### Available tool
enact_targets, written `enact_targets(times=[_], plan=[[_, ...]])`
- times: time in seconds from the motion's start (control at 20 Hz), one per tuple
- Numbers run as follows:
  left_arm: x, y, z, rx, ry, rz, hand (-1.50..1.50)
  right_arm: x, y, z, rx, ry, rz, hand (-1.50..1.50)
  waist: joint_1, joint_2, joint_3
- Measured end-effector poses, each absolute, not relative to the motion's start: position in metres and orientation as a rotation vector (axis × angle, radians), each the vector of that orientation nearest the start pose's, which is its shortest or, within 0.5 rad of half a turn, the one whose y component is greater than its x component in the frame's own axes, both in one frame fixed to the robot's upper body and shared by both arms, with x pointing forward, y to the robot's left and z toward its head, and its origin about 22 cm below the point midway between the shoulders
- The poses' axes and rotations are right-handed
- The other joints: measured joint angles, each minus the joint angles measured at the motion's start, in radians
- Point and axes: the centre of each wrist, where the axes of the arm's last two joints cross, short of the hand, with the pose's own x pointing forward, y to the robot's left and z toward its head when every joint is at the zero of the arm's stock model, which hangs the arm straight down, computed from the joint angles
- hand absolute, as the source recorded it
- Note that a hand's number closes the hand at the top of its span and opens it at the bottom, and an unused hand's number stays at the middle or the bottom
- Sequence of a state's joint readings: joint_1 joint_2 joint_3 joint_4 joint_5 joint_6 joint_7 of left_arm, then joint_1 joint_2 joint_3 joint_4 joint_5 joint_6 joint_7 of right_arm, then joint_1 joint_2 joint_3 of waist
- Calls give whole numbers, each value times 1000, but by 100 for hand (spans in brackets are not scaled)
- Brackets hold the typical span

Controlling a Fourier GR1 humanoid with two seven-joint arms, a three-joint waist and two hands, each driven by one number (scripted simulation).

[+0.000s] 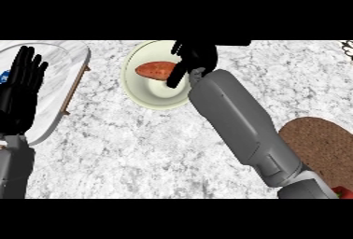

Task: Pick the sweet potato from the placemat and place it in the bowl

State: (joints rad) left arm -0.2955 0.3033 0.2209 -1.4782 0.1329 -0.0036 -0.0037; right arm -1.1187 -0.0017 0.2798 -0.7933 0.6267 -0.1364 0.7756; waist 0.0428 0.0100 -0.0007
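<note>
The orange-brown sweet potato (pixel 154 70) is inside the round cream bowl (pixel 148 99). The black right hand (pixel 195 57) hangs over the bowl's right side. Its fingers may touch the potato's right end, but it is hard to tell. The bowl sits on the speckled grey stone counter (pixel 138 149). The round brown placemat (pixel 322 140) is well apart, at the lower right. The black left hand (pixel 21 91) rests spread flat at the left edge.

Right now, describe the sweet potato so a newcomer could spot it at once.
On the marble counter, find the pale round bowl near the far edge, by the right hand. Inside it is the sweet potato, the only orange-brown, tapered thing there.
</note>
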Motion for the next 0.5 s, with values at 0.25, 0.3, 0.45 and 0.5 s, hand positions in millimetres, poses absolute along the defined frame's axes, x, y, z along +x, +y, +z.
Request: enact_targets(times=[0.25, 0.3, 0.45, 0.5], plan=[[312, 314, 91, 197, -1808, -4, 0, 413, -37, 130, -673, -1289, 612, -150, 14, 5, 1], [311, 315, 90, 191, -1808, -7, 0, 414, -40, 127, -653, -1312, 575, -150, 17, 6, 1], [312, 314, 91, 195, -1806, -6, 0, 416, -44, 122, -631, -1410, 469, -150, 12, 5, 1], [310, 315, 88, 194, -1804, -4, 0, 417, -46, 122, -639, -1443, 426, -150, 11, 5, 1]])
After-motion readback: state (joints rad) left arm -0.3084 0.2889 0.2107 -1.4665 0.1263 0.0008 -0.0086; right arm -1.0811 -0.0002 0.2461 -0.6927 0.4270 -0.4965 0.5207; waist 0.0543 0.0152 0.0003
